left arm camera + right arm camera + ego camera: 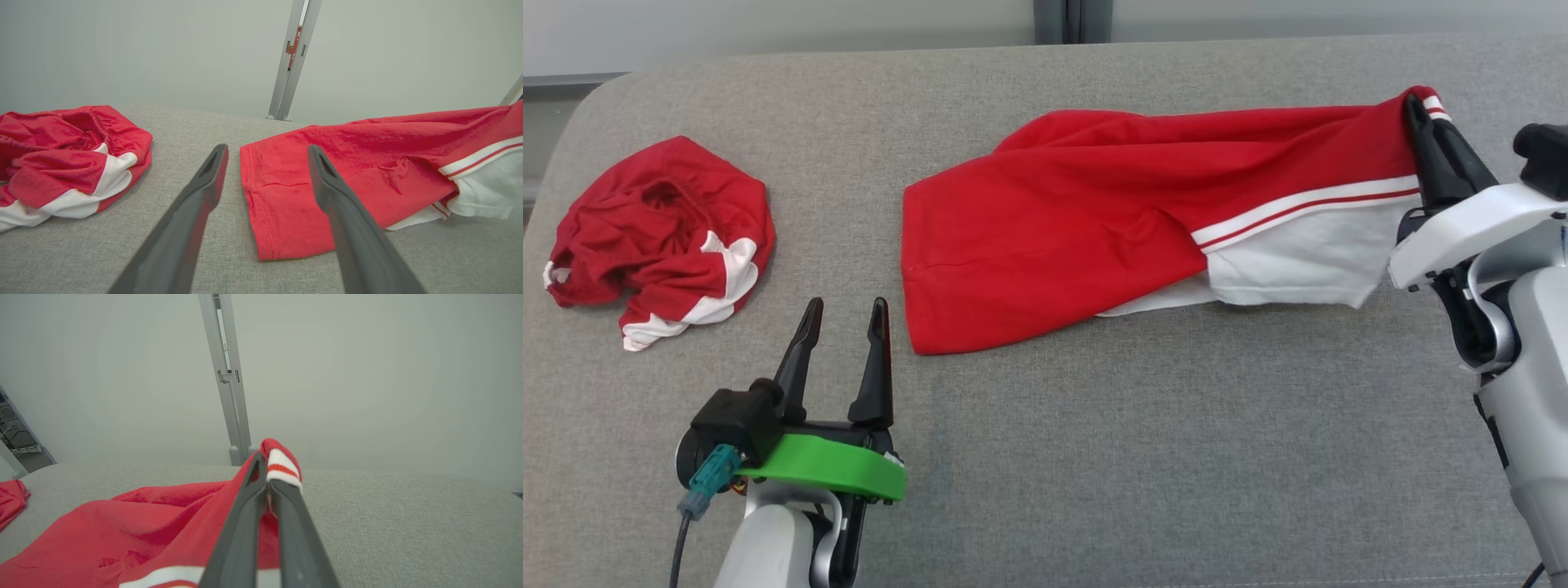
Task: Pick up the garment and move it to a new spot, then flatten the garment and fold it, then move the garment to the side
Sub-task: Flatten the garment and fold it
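Observation:
The garment (1094, 220) is a red top with white panels and stripes, stretched across the middle and right of the grey padded surface (1143, 457). My right gripper (1414, 104) is shut on its striped cuff at the far right and holds that end lifted; in the right wrist view the cuff (282, 467) sticks out past the closed gripper (263, 457). My left gripper (846, 304) stands open just left of the garment's near left hem, apart from it. In the left wrist view the red hem (282, 212) lies between and beyond the spread fingers (204, 192).
A second red and white garment (662, 237) lies crumpled at the far left, also seen as a crumpled pile (69, 159). A grey metal post (229, 396) stands against the pale wall behind the surface's far edge. Bare grey surface stretches along the front.

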Available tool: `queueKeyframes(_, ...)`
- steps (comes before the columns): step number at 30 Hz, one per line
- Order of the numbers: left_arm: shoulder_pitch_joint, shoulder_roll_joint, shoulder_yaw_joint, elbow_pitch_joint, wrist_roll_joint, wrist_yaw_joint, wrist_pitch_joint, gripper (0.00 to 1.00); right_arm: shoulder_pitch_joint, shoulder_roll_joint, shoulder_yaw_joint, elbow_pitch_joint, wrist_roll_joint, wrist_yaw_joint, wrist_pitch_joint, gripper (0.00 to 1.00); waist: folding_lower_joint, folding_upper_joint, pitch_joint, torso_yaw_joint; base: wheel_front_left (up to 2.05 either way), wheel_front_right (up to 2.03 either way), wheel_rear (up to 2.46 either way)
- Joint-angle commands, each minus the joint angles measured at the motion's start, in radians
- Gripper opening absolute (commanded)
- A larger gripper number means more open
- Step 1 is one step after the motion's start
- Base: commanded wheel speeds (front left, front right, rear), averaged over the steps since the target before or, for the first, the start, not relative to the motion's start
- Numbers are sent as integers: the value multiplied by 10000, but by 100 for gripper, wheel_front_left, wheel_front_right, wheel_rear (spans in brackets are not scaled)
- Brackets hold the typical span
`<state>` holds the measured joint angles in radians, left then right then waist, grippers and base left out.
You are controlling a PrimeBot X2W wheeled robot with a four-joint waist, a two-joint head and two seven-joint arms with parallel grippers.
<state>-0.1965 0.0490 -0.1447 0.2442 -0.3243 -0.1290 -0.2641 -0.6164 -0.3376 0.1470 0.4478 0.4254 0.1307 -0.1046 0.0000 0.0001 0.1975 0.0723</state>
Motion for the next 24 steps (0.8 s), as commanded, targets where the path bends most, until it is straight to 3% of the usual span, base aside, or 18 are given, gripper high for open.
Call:
queueKeyframes(1, 55, 28, -13, 14, 16, -20, -5, 100, 310, 66, -282, -354, 37, 1, 210, 0, 0, -1, -23, 36, 0, 0, 0)
queueKeyframes(5, 4, 30, -65, 0, -76, -20, -4, 100, 1219, 509, -1412, -1631, 103, 3, 1225, 0, 0, -1, -14, 181, 0, 0, 0)
queueKeyframes(8, 1, 28, -131, -12, -84, -20, -5, 100, 1715, 595, -2060, -2106, -559, 1, 1776, 0, 0, -1, 58, 253, 0, 0, 0)
queueKeyframes(16, -315, 30, -317, -101, 86, -20, -5, 100, 889, 546, -2547, -572, -2044, 3, 1664, 0, 0, -1, 509, 607, 0, 0, 0)
queueKeyframes(17, -350, 30, -335, -105, 85, -20, -4, 100, 700, 394, -2452, -231, -2397, 1, 1448, 24, 0, -1, 566, 660, 0, 0, 0)
queueKeyframes(18, -378, 30, -356, -107, 83, -20, -5, 100, 579, 351, -2406, 107, -2580, -2, 1325, 91, 0, -1, 600, 709, 0, 0, 0)
queueKeyframes(19, -411, 28, -407, -107, 66, -20, -4, 100, 428, 337, -2421, 506, -2784, -2, 1186, 100, 0, -1, 631, 779, 0, 0, 0)
queueKeyframes(24, -473, 30, -479, -87, 10, -20, -5, 100, -170, 212, -2505, 2008, -3410, -2, 999, 100, 0, -1, 644, 962, 0, 0, 0)
